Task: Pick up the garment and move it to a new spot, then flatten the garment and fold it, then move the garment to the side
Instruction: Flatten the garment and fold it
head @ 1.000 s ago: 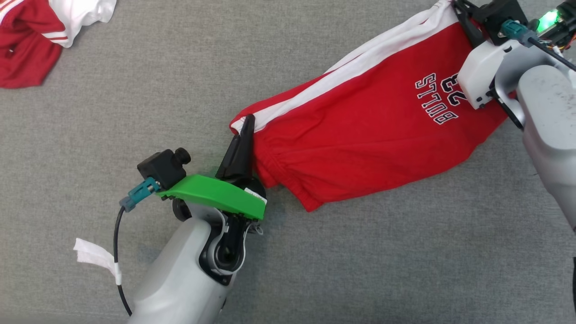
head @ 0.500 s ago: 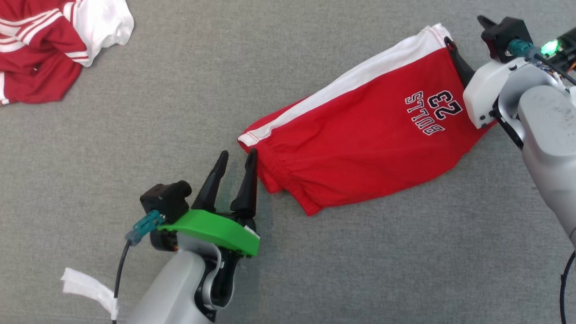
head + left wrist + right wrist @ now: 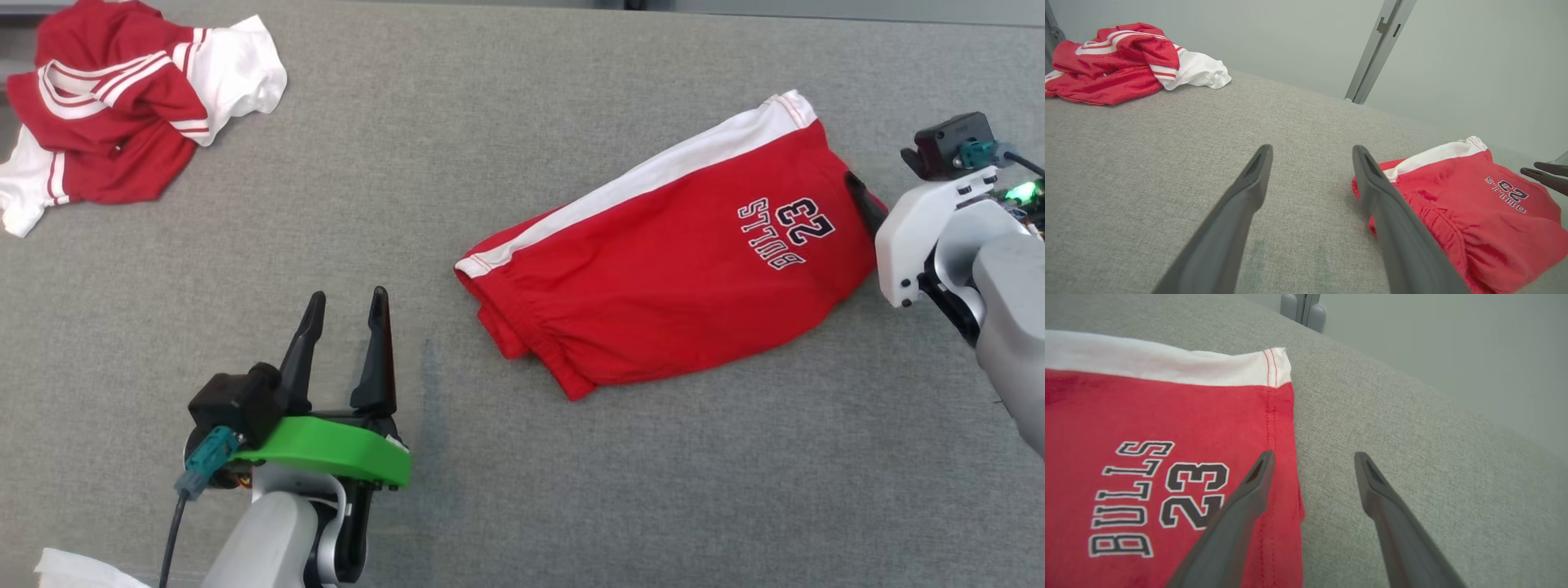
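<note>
Fingers spread wide on left end effector (image 3: 349, 294) and right end effector (image 3: 1312, 455) alike

Grey surface (image 3: 522, 490): folded red shorts (image 3: 669, 286), crumpled jersey (image 3: 122, 106).

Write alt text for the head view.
Red shorts with a white stripe and BULLS 23 print lie on a grey table. The open left pincer stands clear at lower left; the right pincer sits by their right edge. A crumpled red-and-white garment lies upper left.
</note>
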Robot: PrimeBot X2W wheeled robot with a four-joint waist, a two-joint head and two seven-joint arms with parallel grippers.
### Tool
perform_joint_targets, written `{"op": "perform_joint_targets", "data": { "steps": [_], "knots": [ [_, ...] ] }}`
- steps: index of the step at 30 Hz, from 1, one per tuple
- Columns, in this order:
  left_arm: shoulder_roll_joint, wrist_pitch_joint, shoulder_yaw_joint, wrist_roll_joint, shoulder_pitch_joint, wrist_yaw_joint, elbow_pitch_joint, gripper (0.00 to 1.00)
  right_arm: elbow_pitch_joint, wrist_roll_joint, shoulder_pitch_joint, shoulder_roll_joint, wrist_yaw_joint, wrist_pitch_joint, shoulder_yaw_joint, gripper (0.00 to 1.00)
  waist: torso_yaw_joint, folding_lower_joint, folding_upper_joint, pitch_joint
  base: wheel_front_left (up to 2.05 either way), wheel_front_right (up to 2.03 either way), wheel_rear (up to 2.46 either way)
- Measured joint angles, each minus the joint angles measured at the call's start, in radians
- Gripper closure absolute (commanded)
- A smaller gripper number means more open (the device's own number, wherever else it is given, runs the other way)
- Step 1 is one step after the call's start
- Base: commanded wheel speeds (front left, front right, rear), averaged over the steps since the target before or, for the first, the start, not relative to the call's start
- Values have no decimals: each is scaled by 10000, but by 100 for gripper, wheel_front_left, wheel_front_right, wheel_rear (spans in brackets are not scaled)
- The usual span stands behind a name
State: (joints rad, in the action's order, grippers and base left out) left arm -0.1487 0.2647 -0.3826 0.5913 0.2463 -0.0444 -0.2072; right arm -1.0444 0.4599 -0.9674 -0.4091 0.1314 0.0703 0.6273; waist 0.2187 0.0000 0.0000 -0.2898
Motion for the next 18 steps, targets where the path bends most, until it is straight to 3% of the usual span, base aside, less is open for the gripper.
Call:
{"op": "perform_joint_targets", "data": {
  "steps": [11,13,14,15,17,18],
  "knots": [
    [435,0,890,-489,-370,288,-153,0,407,1716,828,-48,-12,-871,270,0,350,0,0,-134,0,0,0],
    [483,0,980,-577,-395,376,-167,0,460,2031,960,25,-13,-1016,278,51,358,0,0,-72,0,0,0],
    [506,0,1014,-616,-408,420,-165,0,466,2161,987,61,-13,-1055,270,65,353,0,0,-52,0,0,0],
    [535,0,1058,-706,-419,456,-151,0,477,2274,1005,107,-13,-1016,259,69,335,0,0,-35,0,0,0],
    [606,0,1179,-842,-420,531,-73,0,380,2224,997,165,-12,-606,245,100,277,0,0,-26,0,0,0],
    [627,0,1208,-943,-420,546,-44,0,295,2144,978,209,-12,-378,228,100,253,0,0,-26,0,0,0]
  ]
}}
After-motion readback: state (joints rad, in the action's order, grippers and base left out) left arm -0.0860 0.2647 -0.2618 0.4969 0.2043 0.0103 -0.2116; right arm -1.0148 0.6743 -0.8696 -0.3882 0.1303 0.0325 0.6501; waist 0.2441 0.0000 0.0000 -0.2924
